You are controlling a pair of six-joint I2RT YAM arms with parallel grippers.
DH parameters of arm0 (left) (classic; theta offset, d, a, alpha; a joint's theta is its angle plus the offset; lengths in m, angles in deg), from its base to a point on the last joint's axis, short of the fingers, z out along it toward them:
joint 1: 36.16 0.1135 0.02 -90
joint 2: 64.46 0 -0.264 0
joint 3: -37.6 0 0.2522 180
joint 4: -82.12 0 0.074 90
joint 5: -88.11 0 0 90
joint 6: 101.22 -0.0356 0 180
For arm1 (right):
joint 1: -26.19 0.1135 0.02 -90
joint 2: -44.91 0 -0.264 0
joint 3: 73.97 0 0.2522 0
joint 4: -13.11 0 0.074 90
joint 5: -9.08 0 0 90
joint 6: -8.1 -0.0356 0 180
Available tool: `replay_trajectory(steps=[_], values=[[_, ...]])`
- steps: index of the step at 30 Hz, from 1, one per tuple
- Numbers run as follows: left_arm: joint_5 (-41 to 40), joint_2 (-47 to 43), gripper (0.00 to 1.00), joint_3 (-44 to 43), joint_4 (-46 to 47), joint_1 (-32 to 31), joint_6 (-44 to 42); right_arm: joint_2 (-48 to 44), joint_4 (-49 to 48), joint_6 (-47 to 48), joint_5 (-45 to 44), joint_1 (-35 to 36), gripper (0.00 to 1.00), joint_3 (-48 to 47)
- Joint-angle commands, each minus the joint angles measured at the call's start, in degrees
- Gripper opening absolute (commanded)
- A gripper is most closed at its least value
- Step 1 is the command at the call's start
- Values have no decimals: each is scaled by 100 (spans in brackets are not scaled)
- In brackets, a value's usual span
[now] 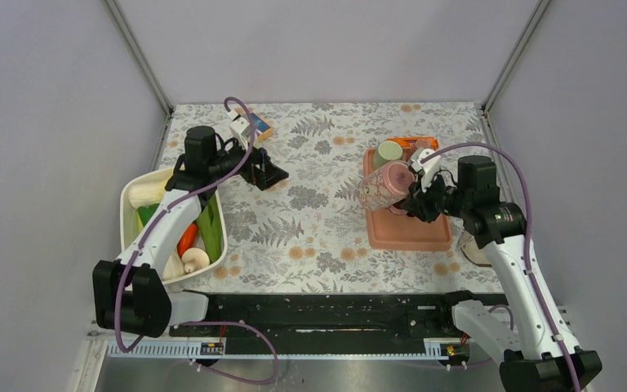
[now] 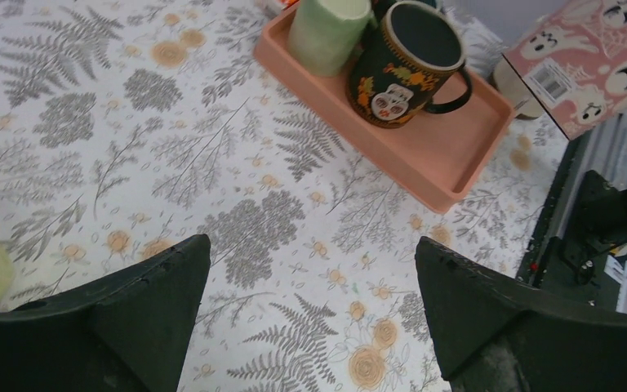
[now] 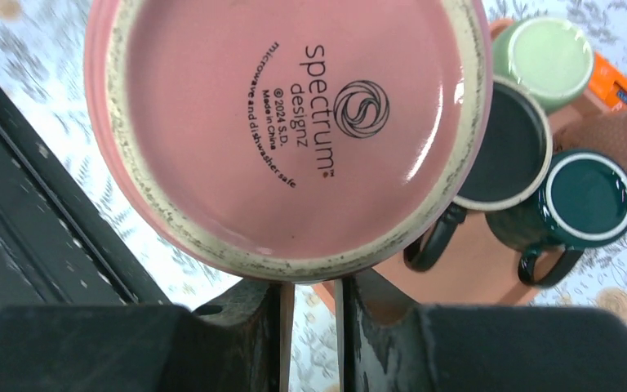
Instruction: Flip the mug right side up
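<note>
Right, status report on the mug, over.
Left end effector open over table. Right end effector shut on pink mug, held on its side. Other mugs crowd tray beneath.

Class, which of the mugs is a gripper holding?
The pink mug, gripped by the right gripper with its base toward the wrist camera; the black mug, dark green mug and pale green cup stand on the tray.

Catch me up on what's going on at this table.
The right gripper is clamped on a pink mug and holds it on its side above the salmon tray. Its base faces the wrist camera, so it is not yet upright. A green cup and a dark mug stand on the tray. The left gripper hangs open over the tablecloth, holding nothing.
</note>
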Motion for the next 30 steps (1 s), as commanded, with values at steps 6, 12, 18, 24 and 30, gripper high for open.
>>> replay_trajectory(steps=[6,12,18,24,30], values=[[1090,-266,99,469,1955,-357,1014,271,-2513,-2790,891,-19,0,-869],[1426,-140,99,847,3173,-589,1870,865,-3886,-4556,1333,-15,0,-1042],[1475,213,99,763,4051,-830,2729,1457,-5824,-6421,1750,-11,0,-938],[1303,947,99,706,5690,-1010,4380,2056,-7314,-7641,1870,119,0,-831],[1080,1404,99,789,7056,-1089,5443,2271,-7766,-7755,1847,471,0,-652]])
